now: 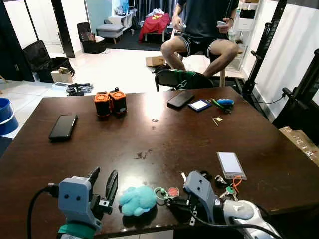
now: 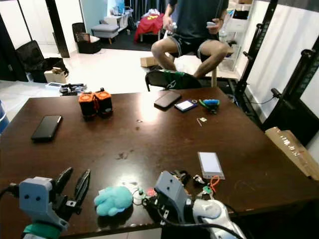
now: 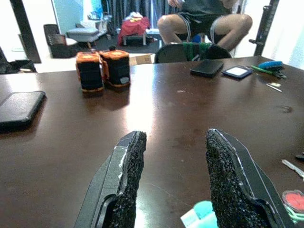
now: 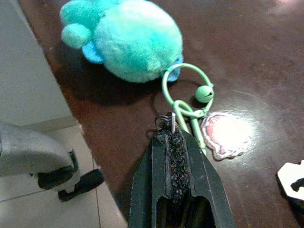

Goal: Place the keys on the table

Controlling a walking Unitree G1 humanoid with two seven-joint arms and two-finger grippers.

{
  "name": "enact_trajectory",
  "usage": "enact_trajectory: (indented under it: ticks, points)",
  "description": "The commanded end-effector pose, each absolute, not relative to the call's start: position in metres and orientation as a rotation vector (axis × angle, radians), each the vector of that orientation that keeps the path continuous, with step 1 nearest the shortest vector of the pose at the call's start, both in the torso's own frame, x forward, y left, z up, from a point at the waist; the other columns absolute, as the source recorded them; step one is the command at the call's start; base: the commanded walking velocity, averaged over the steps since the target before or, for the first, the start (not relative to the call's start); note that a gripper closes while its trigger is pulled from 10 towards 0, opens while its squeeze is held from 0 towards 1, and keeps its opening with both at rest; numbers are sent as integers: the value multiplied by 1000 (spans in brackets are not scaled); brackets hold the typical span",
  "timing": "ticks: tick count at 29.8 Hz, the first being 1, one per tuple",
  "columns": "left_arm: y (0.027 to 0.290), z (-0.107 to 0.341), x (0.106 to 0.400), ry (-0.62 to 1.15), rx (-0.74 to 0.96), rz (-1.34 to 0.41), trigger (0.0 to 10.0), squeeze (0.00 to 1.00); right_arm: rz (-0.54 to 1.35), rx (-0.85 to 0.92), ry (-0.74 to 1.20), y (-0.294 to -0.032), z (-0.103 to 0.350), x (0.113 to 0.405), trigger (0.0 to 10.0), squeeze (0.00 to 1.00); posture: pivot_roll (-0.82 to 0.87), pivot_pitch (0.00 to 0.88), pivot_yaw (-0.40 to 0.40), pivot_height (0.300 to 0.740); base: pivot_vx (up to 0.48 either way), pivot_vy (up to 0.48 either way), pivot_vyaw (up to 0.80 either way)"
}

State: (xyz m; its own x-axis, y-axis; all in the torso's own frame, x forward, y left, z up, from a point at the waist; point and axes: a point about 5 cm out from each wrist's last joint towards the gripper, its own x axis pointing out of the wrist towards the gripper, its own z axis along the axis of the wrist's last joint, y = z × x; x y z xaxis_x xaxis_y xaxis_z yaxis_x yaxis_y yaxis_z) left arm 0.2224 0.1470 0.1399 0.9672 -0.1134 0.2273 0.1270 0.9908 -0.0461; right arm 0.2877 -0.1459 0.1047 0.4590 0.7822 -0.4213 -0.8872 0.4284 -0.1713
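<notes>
Keys (image 4: 183, 111) on the table's (image 1: 164, 134) near edge.
The right gripper (image 4: 172, 130) pinches their small ring at its fingertips, plush charm lying beyond; the left gripper (image 3: 173, 171) hovers spread, holding nothing.

The seated person (image 1: 204, 30) is cut off above the chest.

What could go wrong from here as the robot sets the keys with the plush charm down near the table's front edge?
1. The teal plush and its green ring lie close to the table's front edge; a nudge could send them off.
2. The right gripper has its jaws shut on the key ring; pulling back before opening may drag everything.
3. The left gripper, jaws open, sits beside the plush and might bump it.
</notes>
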Motion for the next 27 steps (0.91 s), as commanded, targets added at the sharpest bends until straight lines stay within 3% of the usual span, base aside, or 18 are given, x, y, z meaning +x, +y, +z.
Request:
enact_trajectory:
  ticks: [1, 6, 8, 11, 27]
  points:
    - [147, 139, 221, -215, -63, -131, 10000, 0, 1076, -395, 323, -147, 99, 284, 10000, 0, -137, 0, 91, 740, 0, 0, 0]
    - [137, 133, 217, -167, -9, -265, 10000, 0, 1116, -394, 337, -145, 98, 280, 10000, 0, -136, 0, 92, 740, 0, 0, 0]
    - [128, 127, 209, -108, 80, -445, 10000, 0, 1141, -392, 347, -144, 96, 277, 10000, 0, -132, 0, 94, 740, 0, 0, 0]
    - [124, 122, 204, -61, 149, -543, 10000, 0, 1148, -388, 353, -144, 95, 277, 10000, 0, -132, 0, 95, 740, 0, 0, 0]
    - [118, 119, 198, -11, 158, -616, 10000, 0, 1121, -383, 342, -149, 97, 281, 10000, 0, -136, 0, 96, 740, 0, 0, 0]
